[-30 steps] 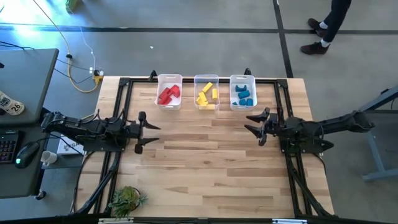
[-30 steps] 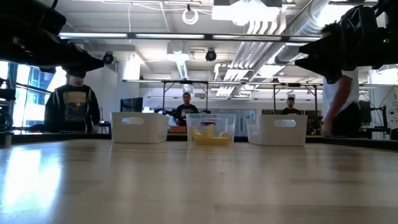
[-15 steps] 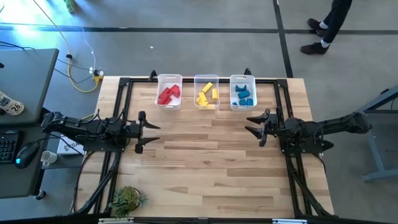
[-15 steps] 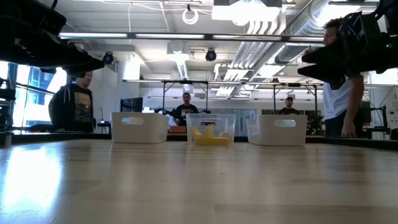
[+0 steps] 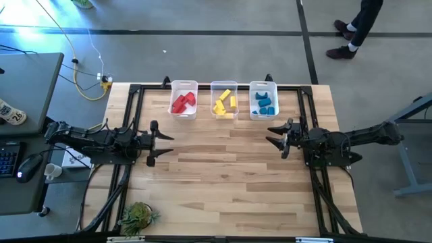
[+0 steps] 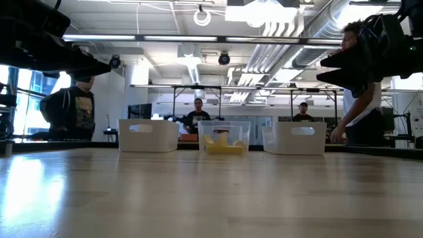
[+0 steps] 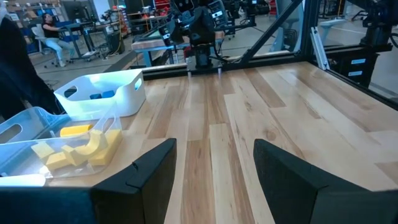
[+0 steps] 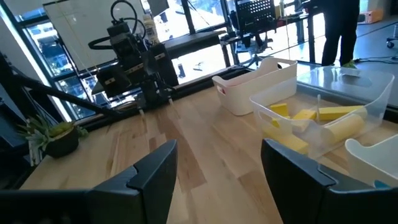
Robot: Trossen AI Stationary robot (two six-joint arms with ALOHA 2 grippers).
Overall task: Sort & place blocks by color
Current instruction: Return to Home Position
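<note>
Just colour-grouped blocks (image 5: 225, 103) in bins (image 5: 183, 83)

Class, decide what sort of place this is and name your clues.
Likely a robotics lab or workshop: left gripper and right gripper hover over a wooden table, exposed ceiling ducts, people at desks behind.

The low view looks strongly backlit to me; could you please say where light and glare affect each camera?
Low view: bright ceiling lights leave the left arm and right arm, raised at either side, as dark silhouettes; the table shows sheen. High view: glare on the floor, table evenly lit. Right wrist view: bright windows behind the left arm.
</note>
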